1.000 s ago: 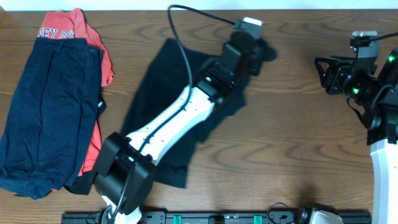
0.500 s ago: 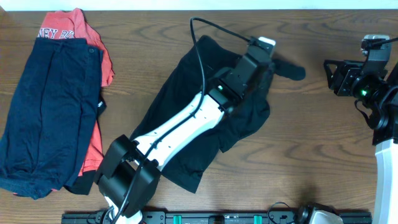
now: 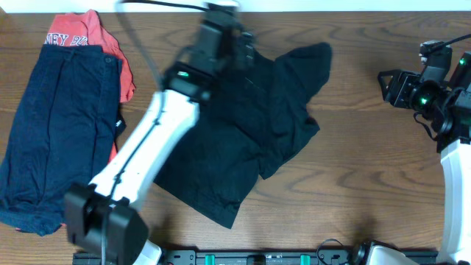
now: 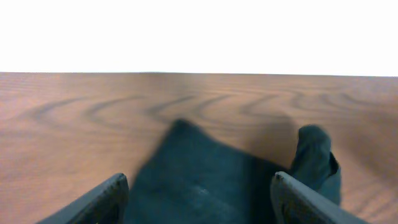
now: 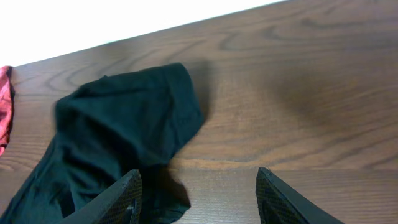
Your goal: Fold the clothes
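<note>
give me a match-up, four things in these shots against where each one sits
Things:
1. black garment
2. navy shorts
3. red tee
4. right gripper

Places:
a. far right, touching no cloth
b. spread out in the middle
c. far left, lying on top of another garment
d. far left, mostly covered, showing only at the edges

Pairs: 1-b, 2-c, 3-d, 4-a

Dark wood-grain table (image 3: 368,184), seemingly a black rail (image 3: 257,258) along front edge.
</note>
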